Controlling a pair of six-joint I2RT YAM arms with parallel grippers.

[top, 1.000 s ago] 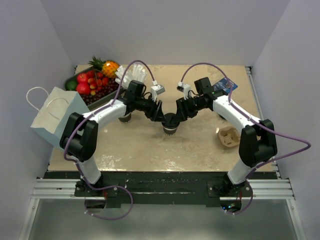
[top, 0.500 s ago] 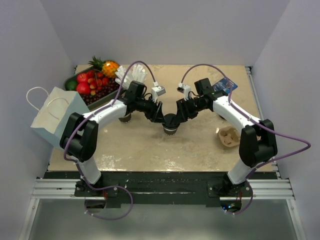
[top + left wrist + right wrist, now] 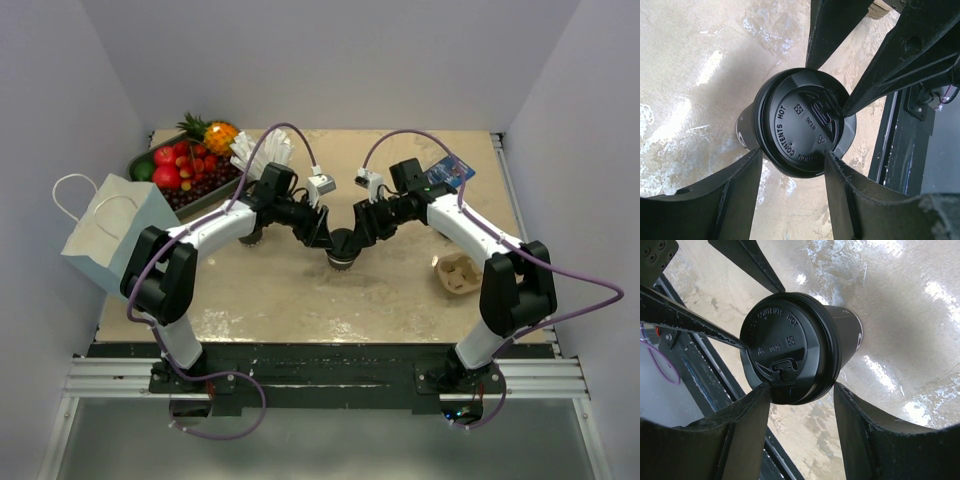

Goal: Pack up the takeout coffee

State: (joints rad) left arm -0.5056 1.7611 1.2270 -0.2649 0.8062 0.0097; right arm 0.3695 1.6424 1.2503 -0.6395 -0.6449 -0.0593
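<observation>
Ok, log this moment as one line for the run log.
left gripper: part open at takeout coffee lid | right gripper: part open at same lid | state: upright on table, not yet bagged | paper bag: left edge

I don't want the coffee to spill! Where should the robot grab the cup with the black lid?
Probably by the black paper wall of the takeout coffee, just under the black lid, coming level from the side and pinching it on opposite sides. It stands upright on the table and is round, so that keeps it straight. The lid might pull off if lifted alone.
</observation>
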